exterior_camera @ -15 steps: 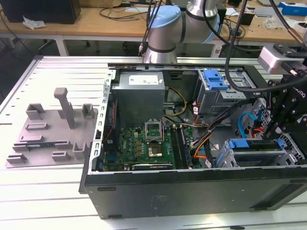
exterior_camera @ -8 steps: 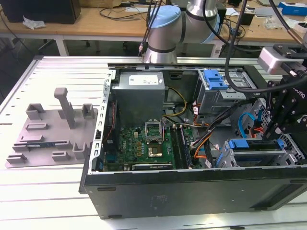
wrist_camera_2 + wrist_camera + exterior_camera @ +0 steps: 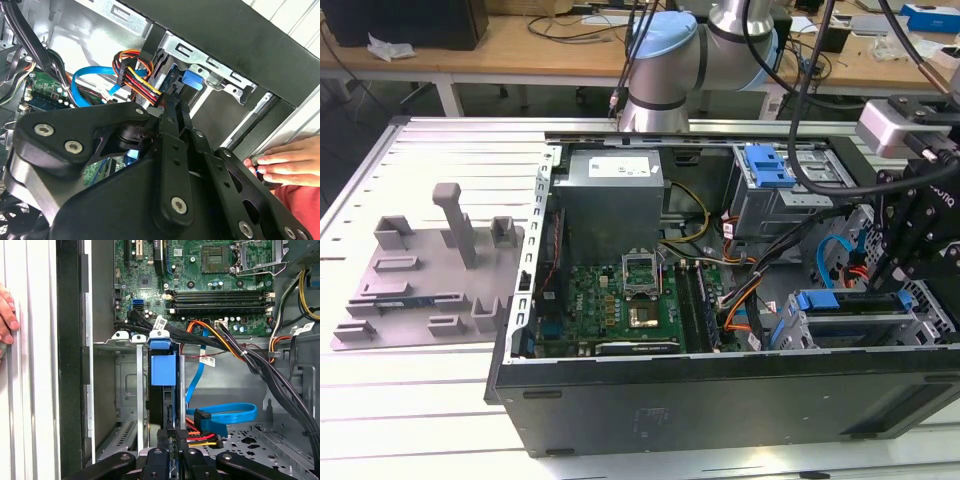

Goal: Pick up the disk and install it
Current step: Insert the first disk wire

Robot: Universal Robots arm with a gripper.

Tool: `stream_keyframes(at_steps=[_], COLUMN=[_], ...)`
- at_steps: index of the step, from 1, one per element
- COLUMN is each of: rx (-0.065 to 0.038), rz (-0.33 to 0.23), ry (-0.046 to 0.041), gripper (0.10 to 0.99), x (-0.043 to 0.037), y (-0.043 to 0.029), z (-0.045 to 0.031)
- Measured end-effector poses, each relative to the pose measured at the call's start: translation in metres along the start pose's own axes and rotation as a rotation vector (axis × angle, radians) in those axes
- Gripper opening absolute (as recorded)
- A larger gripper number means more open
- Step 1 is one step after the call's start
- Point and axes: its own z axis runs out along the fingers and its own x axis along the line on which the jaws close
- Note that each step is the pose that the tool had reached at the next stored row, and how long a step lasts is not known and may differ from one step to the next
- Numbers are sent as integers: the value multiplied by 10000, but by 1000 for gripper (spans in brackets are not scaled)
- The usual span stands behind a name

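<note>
- Standing on its edge inside the grey metal drive cage (image 3: 127,390), the flat silver disk with the bright blue plastic carrier frame (image 3: 163,367) is in a slot near the corner of the open black computer case (image 3: 720,400).
- In the first wrist view the black gripper (image 3: 171,440) is directly at the near end of the disk. Its two fingers (image 3: 161,439) are close together, with the dark narrow edge of the disk running down between them, so they look clamped on the disk.
- In the second wrist view the gripper (image 3: 172,107) reaches into the case, and the blue frame of the disk (image 3: 195,80) is visible just past the fingertips, beside the metal rail of the cage.
- In the exterior view the gripper (image 3: 905,285) hangs over the cage at the exterior view's right side, and the blue top of the disk (image 3: 830,300) is just beside it.
- A plug with red, orange and yellow wires (image 3: 200,432) is near the fingers, and a flat blue cable (image 3: 225,415) curves next to it.
- The green motherboard (image 3: 620,300) lies in the middle of the case, well apart from the disk.
- A person's hand (image 3: 6,315) is beside the case; it is also seen in the second wrist view (image 3: 282,162).
- The case lies on a slatted light metal surface (image 3: 420,400), and a grey plastic fixture (image 3: 430,270) is placed at the exterior view's left.
</note>
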Motion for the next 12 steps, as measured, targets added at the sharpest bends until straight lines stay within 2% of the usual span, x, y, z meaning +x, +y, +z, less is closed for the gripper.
stream_keyframes(at_steps=[12], rx=[0], rz=[0], ry=[0], gripper=[169], x=[-2], y=[0], z=[18])
